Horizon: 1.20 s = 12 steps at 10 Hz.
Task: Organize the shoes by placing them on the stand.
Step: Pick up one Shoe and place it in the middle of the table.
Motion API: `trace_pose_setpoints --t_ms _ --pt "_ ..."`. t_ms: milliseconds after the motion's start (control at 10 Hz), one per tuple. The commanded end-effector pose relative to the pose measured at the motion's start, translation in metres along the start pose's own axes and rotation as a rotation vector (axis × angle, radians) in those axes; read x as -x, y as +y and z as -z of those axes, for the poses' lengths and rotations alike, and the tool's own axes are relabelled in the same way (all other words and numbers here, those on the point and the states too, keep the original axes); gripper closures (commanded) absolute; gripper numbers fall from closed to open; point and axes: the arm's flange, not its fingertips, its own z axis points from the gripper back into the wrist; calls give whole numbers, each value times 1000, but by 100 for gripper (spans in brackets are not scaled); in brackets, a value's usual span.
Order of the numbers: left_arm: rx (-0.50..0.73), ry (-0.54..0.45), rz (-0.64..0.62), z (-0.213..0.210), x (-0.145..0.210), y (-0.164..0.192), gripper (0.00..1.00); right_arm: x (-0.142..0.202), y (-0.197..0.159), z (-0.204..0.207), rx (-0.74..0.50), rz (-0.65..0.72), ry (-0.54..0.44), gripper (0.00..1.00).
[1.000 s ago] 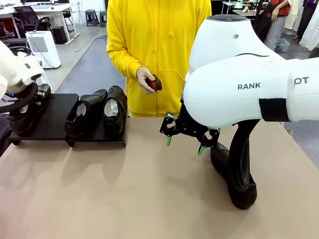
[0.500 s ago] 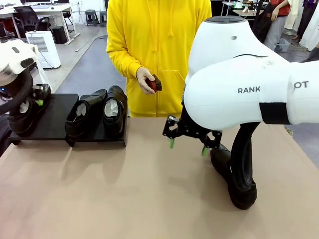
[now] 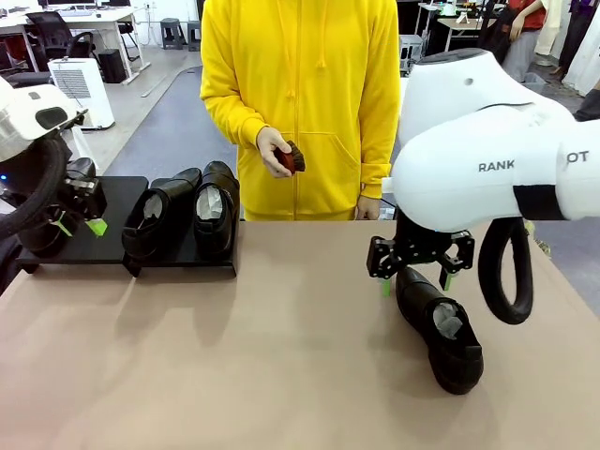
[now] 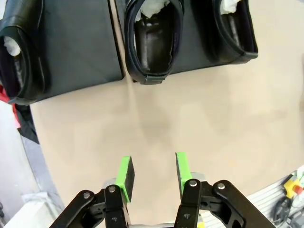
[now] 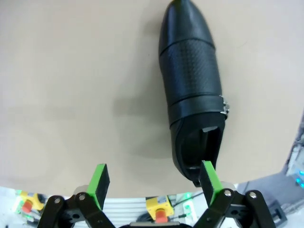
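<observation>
Tan desk [image 3: 262, 366] with stand and one loose shoe
The black stand [image 3: 112, 211] sits at the far left; a single black shoe [image 3: 439, 328] lies on the desk at right.

The left arm comes in at the left edge of the front view, its white wrist bent downward and its pincer [image 3: 77, 226] hanging low, fingers spread with a clear gap between the green pads [image 4: 126, 172] and nothing held. The right arm arches in from the right, a thick black cable looping under its big white link, wrist pointed straight down at the surface. Its pincer [image 3: 414, 282] hangs low with fingers spread wide, green pads [image 5: 100, 178] far apart and empty. The person's hand [image 3: 274, 150] is raised at waist height, fingers curled closed.
</observation>
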Motion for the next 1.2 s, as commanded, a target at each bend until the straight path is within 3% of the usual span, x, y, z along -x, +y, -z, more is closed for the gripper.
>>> trace_pose_setpoints --t_ms 0,100,300,500,800,1100 --pt "-20 -55 18 -1 0 -4 51 10 21 -8 13 82 -11 0" --pt "-20 -55 18 -1 0 -4 51 10 21 -8 13 82 -11 0" --pt "-20 -55 18 -1 0 -4 51 10 4 16 2 -43 -3 0" --pt "-20 -55 18 -1 0 -4 51 27 -12 42 -3 -113 -68 0" --pt "-20 -55 18 -1 0 -4 51 31 -19 67 -75 -92 -82 0" --pt "-20 -55 18 -1 0 -4 51 17 -25 97 -137 -84 -26 0"
